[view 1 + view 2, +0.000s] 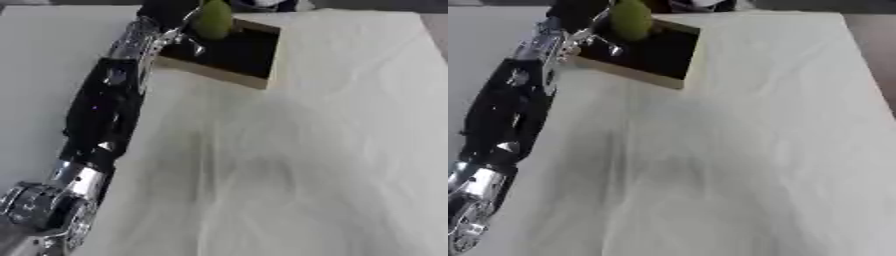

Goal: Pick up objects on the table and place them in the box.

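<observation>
Left eye view: left arm extends from lower left to the far edge of the white-draped surface [332, 150]. Left robot hand [166, 12] sits above the near-left part of the box [229, 56], fingers spread beside a green, pear-shaped object [213, 20]. Object is seen against the dark interior of the box. Box is wooden-walled and lies askew. Right robot hand not visible.
</observation>
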Robot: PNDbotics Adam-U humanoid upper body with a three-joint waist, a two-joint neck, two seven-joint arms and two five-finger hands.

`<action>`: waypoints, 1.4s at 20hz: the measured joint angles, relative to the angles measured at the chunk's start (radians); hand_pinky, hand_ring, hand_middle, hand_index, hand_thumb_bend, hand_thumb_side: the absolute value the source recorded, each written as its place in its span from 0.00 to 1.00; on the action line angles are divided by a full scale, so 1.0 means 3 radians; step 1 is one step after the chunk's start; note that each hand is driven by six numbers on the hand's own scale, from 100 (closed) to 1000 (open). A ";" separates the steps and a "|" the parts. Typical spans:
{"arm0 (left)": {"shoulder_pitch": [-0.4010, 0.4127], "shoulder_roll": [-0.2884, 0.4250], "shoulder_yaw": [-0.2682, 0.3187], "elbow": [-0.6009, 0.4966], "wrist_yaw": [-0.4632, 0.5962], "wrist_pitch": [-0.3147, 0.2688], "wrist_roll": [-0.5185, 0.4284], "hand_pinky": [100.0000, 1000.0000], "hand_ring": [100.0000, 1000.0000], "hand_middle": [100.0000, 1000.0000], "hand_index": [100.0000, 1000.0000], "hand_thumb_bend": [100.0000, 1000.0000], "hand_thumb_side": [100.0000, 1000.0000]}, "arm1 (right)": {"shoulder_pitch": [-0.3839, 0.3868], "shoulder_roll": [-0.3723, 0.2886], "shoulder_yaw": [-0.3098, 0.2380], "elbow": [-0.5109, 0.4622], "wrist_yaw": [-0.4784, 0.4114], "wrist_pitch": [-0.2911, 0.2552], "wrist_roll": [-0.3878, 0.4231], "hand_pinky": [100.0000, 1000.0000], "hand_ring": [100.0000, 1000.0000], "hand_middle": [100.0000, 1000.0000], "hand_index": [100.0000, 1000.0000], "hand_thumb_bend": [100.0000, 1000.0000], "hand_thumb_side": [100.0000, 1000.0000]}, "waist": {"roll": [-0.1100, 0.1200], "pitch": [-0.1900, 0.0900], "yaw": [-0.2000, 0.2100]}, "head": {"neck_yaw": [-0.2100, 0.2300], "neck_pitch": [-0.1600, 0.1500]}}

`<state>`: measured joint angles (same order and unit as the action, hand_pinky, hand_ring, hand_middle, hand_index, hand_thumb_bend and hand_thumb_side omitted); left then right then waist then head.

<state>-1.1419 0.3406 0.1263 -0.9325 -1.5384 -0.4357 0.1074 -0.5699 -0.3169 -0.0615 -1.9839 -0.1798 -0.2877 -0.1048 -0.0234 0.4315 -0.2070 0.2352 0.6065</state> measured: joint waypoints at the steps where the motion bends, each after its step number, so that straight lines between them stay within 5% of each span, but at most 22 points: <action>1: 0.0003 0.0000 0.0001 -0.0008 -0.0007 -0.0013 -0.0023 0.87 0.88 0.88 0.91 0.56 0.00 | 0.0001 0.0000 0.0000 0.0000 0.0000 0.0000 -0.0001 0.82 0.78 0.59 0.74 0.00 0.47 | -0.0001 0.0000 0.0002 | 0.0000 0.0001; 8: 0.0022 0.0000 0.0003 -0.0113 0.0042 -0.0038 -0.0073 0.85 0.85 0.85 0.89 0.40 0.00 | 0.0016 0.0000 0.0000 0.0000 0.0000 0.0010 -0.0011 0.82 0.78 0.59 0.74 0.00 0.48 | -0.0012 0.0000 0.0020 | 0.0019 0.0047; 9: 0.0022 0.0000 0.0002 -0.0150 0.0079 -0.0044 -0.0067 0.84 0.85 0.84 0.89 0.07 0.07 | 0.0022 0.0000 0.0000 0.0000 0.0000 0.0011 -0.0012 0.82 0.78 0.59 0.74 0.00 0.48 | -0.0012 -0.0001 0.0028 | 0.0018 0.0058; 10: 0.0023 0.0000 0.0001 -0.0198 0.0135 -0.0049 -0.0062 0.84 0.84 0.84 0.89 0.34 0.00 | 0.0023 0.0000 0.0000 0.0000 0.0000 0.0011 -0.0015 0.82 0.78 0.59 0.74 0.00 0.47 | -0.0013 -0.0001 0.0037 | 0.0017 0.0061; 11: 0.0024 0.0000 0.0000 -0.0259 0.0213 -0.0052 -0.0059 0.84 0.83 0.84 0.89 0.30 0.00 | 0.0023 0.0000 0.0000 0.0000 0.0000 0.0009 -0.0020 0.82 0.78 0.59 0.74 0.00 0.47 | -0.0014 -0.0002 0.0042 | 0.0015 0.0072; 14: 0.0024 0.0003 -0.0009 -0.0532 0.0620 -0.0038 -0.0073 0.80 0.78 0.79 0.85 0.00 0.00 | 0.0028 -0.0005 -0.0003 0.0000 0.0000 0.0001 -0.0031 0.82 0.78 0.59 0.74 0.00 0.46 | -0.0018 -0.0023 0.0067 | -0.0004 0.0116; 21: 0.0206 0.0367 -0.0065 -0.1540 0.2725 0.0332 -0.0294 0.76 0.75 0.76 0.83 0.00 0.10 | 0.0157 -0.0197 -0.0084 0.0000 0.0025 -0.0046 -0.0130 0.81 0.77 0.60 0.74 0.00 0.42 | 0.0077 -0.0200 0.0300 | -0.0240 0.0286; 28: 0.1102 0.1142 0.0045 -0.2383 0.4741 0.0634 0.0050 0.74 0.74 0.74 0.82 0.00 0.45 | 0.0354 -0.0484 -0.0222 0.0000 0.0128 -0.0124 -0.0331 0.81 0.77 0.60 0.74 0.00 0.38 | 0.0117 -0.0353 0.0580 | -0.0507 0.0439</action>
<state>-0.8113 0.6831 0.1397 -1.6476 -0.1161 -0.2455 0.1224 -0.4638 -0.4621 -0.1280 -1.9839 -0.1416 -0.3247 -0.2041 0.0117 0.3257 -0.0329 0.0832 0.7382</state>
